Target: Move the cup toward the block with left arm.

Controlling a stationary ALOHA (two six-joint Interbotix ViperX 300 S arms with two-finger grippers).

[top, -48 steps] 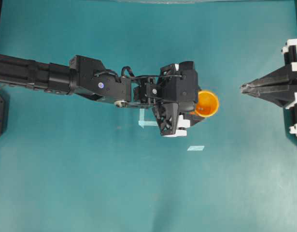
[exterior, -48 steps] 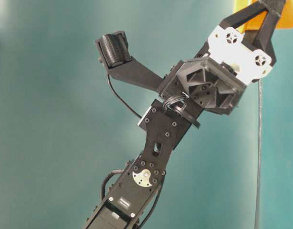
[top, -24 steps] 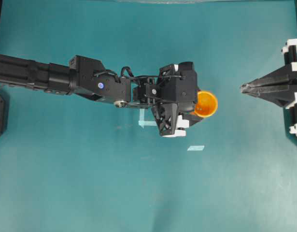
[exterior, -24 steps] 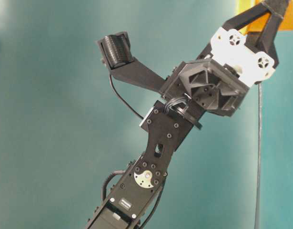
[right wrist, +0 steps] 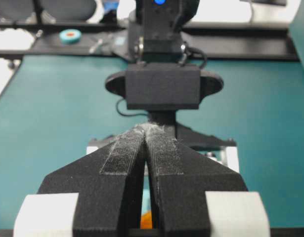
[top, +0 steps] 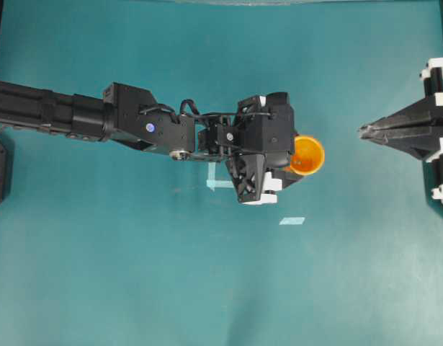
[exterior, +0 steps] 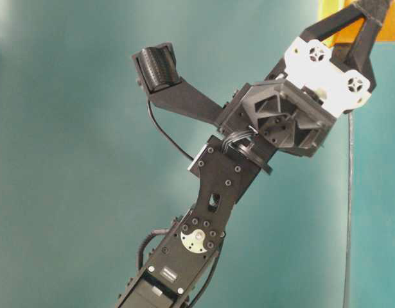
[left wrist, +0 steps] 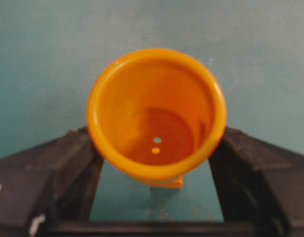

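My left gripper is shut on the orange cup with the yellow rim, right of the table's middle. In the left wrist view the cup sits between the two black fingers, mouth toward the camera. The small orange block peeks out just under the cup's lower edge. In the overhead view the block is hidden under the gripper. The table-level view shows the gripper with the cup at the top right. My right gripper is shut and empty at the right edge, pointing at the cup.
A pale tape square outline lies partly under the left gripper. A pale tape strip lies just in front of it. The right wrist view shows my shut right gripper facing the left arm across the teal table.
The left gripper with the cup has shifted very slightly to the left in the overhead view. The right arm has not moved.
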